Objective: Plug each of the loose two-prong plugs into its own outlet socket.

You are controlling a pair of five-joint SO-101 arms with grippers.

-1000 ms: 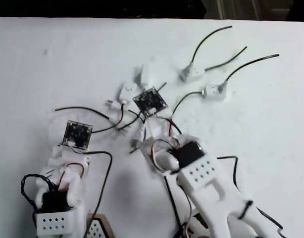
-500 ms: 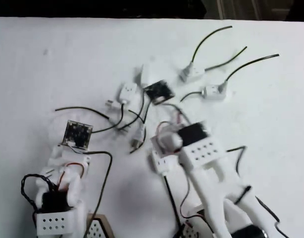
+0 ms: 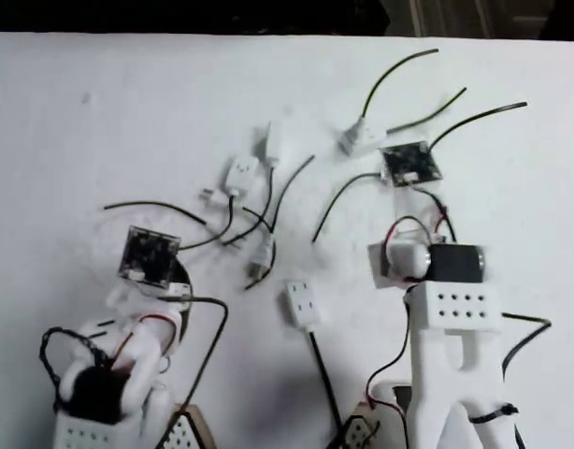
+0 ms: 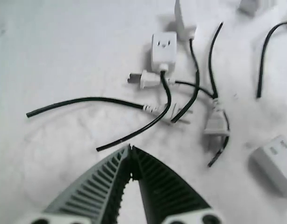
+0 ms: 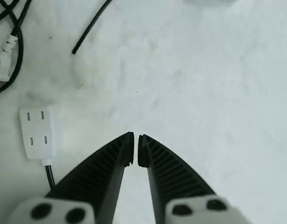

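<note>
Both grippers are shut with nothing between the fingers. My left gripper hangs over bare table short of a tangle of black cords. Beyond it lie a two-prong plug, a second plug and a small white outlet cube. From above, the cube and the plugs sit mid-table. My right gripper is low over bare table at the right. A white outlet block with paired slots lies beside it, also seen at table centre. Another corded plug lies farther back.
The left arm stands at the front left and the right arm at the front right. A white adapter stands behind the cube. Loose black cords cross the centre. The far left of the table is bare.
The right arm swung from the cord tangle at table centre over to the right side, uncovering the white outlet block. The left arm shifted only slightly.
</note>
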